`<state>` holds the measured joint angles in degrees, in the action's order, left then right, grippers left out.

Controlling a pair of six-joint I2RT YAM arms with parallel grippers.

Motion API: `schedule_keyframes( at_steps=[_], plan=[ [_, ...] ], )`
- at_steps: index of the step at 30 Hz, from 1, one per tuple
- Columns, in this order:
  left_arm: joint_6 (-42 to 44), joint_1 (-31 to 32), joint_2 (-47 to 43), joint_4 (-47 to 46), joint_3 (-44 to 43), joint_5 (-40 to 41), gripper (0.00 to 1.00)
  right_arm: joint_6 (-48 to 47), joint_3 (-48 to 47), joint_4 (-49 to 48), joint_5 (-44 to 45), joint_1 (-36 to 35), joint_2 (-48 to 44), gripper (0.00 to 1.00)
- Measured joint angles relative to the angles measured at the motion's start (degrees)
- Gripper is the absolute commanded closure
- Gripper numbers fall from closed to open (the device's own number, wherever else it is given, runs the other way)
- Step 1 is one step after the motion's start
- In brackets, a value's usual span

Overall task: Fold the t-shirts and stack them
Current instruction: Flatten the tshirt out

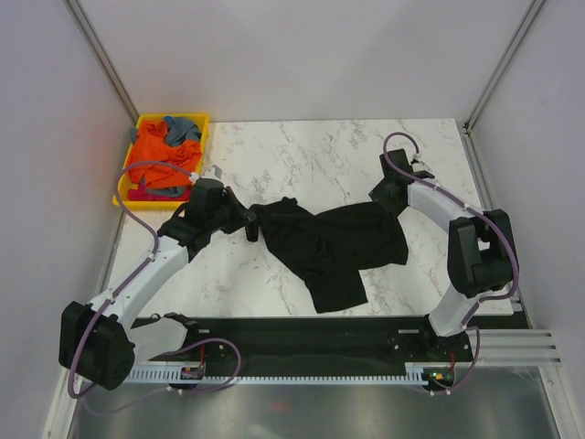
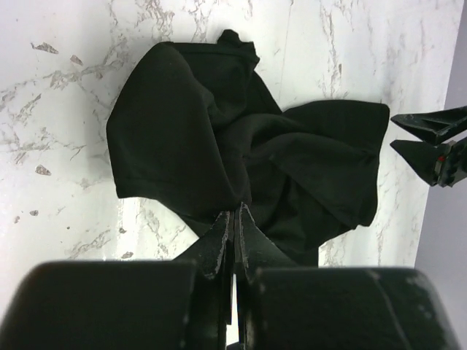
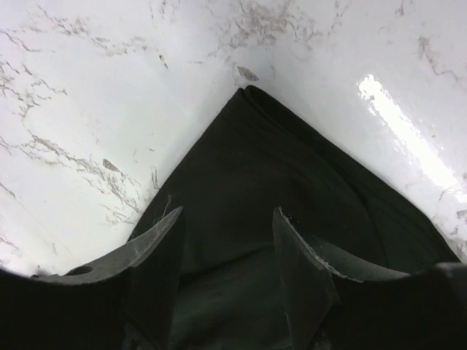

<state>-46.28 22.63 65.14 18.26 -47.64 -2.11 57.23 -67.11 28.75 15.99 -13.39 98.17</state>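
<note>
The left gripper (image 2: pixel 233 219) is clamped on the shirt (image 1: pixel 338 242), but the right gripper (image 3: pixel 228 215), jaws apart over its centre-right corner, may bite shallow and slip.

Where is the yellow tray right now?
In the top view, the yellow tray sits at the far left corner of the table, beyond the left gripper, holding orange and grey-blue t-shirts.

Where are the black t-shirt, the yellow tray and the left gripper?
black t-shirt (image 1: pixel 338 242), top view, middle of the cloth.
yellow tray (image 1: pixel 204 118), top view, its far right rim.
left gripper (image 2: pixel 233 216), left wrist view, between its closed fingertips.
</note>
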Motion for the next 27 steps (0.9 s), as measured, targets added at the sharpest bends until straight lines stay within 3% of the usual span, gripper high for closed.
schedule_keyframes(
  at_steps=[5, 16, 27],
  plan=[
    [1.8, 0.0, 0.0, 0.7, 0.5, -1.0, 0.98, 0.0, 2.1, 0.3, -1.3, -0.2, -1.4, 0.43],
    [2.7, -0.2, 0.6, -0.2, 1.2, -3.8, 0.98, 1.6, 21.9, 2.1, -7.3, -0.7, -20.1, 0.48],
    [2.7, -0.2, 1.0, -1.0, 2.2, -5.2, 0.98, 4.7, 29.4, 0.3, -11.4, -2.9, -21.8, 0.52]
  ],
)
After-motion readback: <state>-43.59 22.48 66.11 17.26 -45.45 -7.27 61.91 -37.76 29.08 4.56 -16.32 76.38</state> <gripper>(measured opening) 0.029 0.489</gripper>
